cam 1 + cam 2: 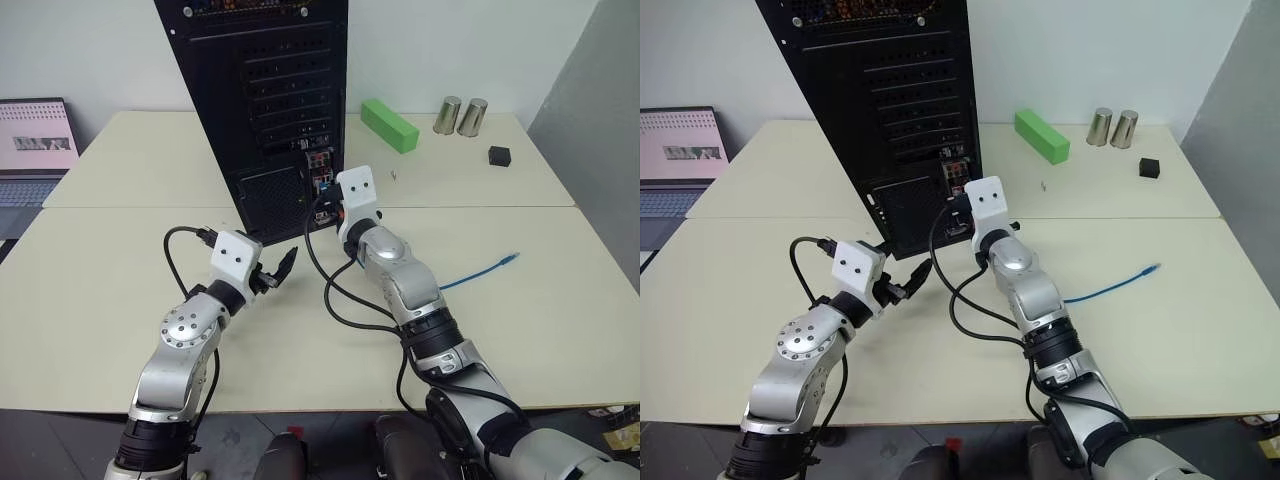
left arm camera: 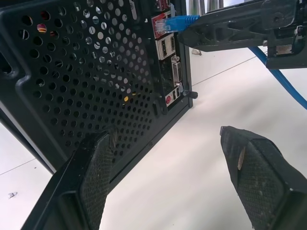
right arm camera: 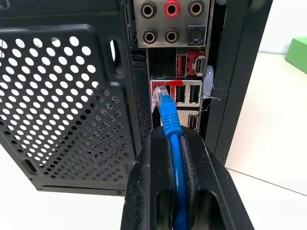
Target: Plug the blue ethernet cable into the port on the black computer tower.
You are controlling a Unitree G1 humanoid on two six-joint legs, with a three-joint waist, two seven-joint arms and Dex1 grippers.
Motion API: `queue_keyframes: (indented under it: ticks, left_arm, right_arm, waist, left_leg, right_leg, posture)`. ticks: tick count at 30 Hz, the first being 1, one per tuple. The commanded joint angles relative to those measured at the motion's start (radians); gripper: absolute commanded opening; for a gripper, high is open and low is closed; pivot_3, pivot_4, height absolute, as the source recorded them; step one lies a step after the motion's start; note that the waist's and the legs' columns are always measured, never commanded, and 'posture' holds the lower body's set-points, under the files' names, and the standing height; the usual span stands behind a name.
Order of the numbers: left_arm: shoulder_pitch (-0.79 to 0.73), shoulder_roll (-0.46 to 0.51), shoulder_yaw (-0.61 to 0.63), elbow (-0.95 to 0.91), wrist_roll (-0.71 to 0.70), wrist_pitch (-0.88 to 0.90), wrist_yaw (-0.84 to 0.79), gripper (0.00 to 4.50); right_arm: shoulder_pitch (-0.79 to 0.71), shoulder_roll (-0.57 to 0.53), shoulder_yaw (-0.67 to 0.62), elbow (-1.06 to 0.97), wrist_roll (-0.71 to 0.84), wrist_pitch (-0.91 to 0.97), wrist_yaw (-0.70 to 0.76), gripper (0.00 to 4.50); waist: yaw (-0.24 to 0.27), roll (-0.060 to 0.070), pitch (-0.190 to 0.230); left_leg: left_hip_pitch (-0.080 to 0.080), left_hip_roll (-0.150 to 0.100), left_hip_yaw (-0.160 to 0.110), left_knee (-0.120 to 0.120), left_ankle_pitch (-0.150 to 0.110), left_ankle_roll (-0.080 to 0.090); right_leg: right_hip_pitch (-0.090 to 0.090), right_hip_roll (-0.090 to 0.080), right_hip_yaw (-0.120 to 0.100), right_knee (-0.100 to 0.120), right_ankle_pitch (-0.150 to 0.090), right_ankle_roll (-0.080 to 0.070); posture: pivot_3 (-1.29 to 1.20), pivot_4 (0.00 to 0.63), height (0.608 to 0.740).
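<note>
The blue ethernet cable point(image 3: 171, 132) was thin, light and limp along its run, stiff only at the clear plastic plug, whose small latch tab looked fragile; the sound place to hold it was judged to be the moulded boot just behind the plug, so that the push would travel straight into the socket. That was where the right gripper point(image 3: 173, 158) had it, fingers pinched shut on the cable with the plug projecting ahead. The plug tip stood at the mouth of the port point(image 3: 160, 94), a red-framed socket in the connector strip low on the rear of the black computer tower point(image 1: 262, 90); whether it had seated could not be told. The rest of the cable trailed back across the table point(image 1: 560, 300), its far plug lying free to the right. The right arm reached forward, level, angled slightly leftward toward the strip. The left gripper point(image 1: 277, 272) hovered near the tower's lower vent grille point(image 2: 86, 81), fingers spread wide and empty.
</note>
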Motion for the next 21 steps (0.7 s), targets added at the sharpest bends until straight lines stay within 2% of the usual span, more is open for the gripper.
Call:
queue_keyframes:
  ticks: [1,12,21]
  left_arm:
    - [-0.004,-0.004,0.006,-0.041,0.007,-0.023,0.0,3.65]
    - [-0.004,-0.007,0.007,-0.042,0.011,-0.019,0.002,3.65]
    - [0.001,-0.006,0.01,-0.046,0.013,-0.017,0.004,3.65]
  right_arm:
    - [-0.054,0.039,-0.002,-0.019,0.002,-0.029,0.001,0.0]
    - [-0.046,0.084,-0.035,-0.037,0.038,0.024,-0.061,0.0]
    - [-0.067,0.141,0.007,-0.06,0.078,0.053,-0.082,0.0]
  waist:
    - [0.0,0.0,0.0]
    - [0.001,0.0,0.0]
    - [0.002,0.0,0.0]
  left_leg:
    - [0.0,0.0,0.0,0.0,0.0,0.0]
    - [-0.001,0.0,0.0,0.0,0.0,0.0]
    - [-0.001,0.0,0.0,0.0,0.0,0.0]
  right_leg:
    - [0.0,0.0,0.0,0.0,0.0,0.0]
    - [0.0,0.0,0.0,0.0,0.0,0.0]
    - [0.0,0.0,0.0,-0.001,0.0,0.0]
  posture:
    - [0.0,0.15,0.74]
    - [0.0,0.15,0.74]
    - [0.0,0.15,0.74]
